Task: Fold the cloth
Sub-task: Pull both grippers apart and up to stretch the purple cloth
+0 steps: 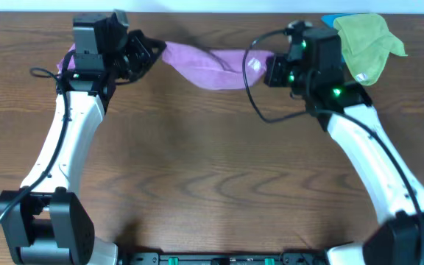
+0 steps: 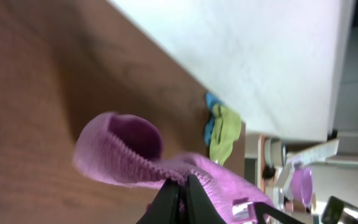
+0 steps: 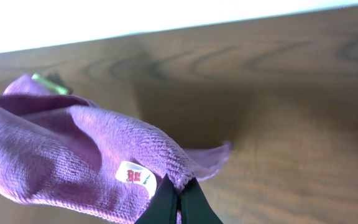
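The lilac cloth hangs in a sagging band between my two grippers at the back of the table. My left gripper is shut on the cloth's left end; in the left wrist view the stitched hem is pinched between the black fingers. My right gripper is shut on the right end, beside the small white tag. In the right wrist view the cloth bunches to the left of the fingers, with the tag just next to them.
A yellow-green cloth lies at the back right corner over a bright blue one. The wooden table stretches toward the front. A black cable loops off the right arm.
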`<state>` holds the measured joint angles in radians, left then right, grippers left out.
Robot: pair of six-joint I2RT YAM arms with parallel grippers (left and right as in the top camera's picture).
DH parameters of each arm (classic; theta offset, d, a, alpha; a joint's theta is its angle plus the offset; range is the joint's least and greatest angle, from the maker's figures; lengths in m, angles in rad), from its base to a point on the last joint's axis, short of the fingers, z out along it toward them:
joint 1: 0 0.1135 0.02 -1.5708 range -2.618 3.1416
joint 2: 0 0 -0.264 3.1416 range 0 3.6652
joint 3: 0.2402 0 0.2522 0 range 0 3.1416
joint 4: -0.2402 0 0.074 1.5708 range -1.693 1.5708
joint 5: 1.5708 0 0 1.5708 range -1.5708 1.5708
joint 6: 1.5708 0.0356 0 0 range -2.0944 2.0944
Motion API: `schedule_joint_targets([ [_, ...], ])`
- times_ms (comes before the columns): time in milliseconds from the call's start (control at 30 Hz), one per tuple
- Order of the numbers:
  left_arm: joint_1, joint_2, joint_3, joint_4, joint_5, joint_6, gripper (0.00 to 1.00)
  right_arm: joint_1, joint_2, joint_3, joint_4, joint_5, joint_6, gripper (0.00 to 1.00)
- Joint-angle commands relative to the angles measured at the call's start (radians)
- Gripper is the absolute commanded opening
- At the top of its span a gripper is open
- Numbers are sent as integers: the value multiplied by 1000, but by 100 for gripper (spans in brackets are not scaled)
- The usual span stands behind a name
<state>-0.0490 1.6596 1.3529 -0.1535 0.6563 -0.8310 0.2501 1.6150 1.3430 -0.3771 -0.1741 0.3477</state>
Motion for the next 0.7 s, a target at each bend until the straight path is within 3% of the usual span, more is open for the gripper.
schedule_joint_targets([
  [0,-13,21,22,50,-72,-30,6,-11,61,76,4,40,-17,1],
  [300,-26,100,43,244,-117,-90,6,-16,159,266,3,89,-51,1],
  [667,-22,217,153,248,-117,-82,6,-20,200,293,0,171,-88,1],
])
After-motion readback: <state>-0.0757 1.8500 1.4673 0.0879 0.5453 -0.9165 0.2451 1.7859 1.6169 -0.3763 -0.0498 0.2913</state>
